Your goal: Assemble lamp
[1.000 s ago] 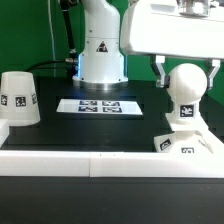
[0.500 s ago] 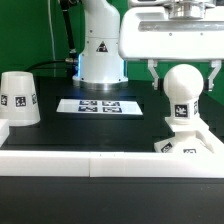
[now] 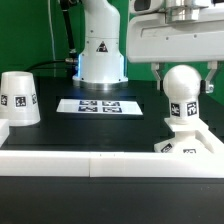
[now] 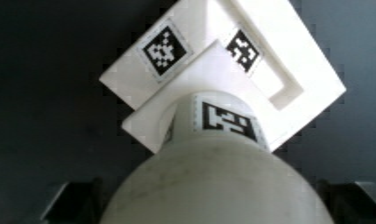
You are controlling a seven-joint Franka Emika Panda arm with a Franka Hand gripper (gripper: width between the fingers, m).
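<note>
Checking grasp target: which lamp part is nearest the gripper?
The bulb, upright on the base at the exterior view's right; the gripper grips its round head. The shade stands apart at that view's left.

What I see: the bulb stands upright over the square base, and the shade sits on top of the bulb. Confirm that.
Wrong on the shade: it stands apart on the table at the exterior view's left, as that view shows. The bulb is upright over the base.

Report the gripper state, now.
Gripper: closed on the round head of the white plastic bulb.
</note>
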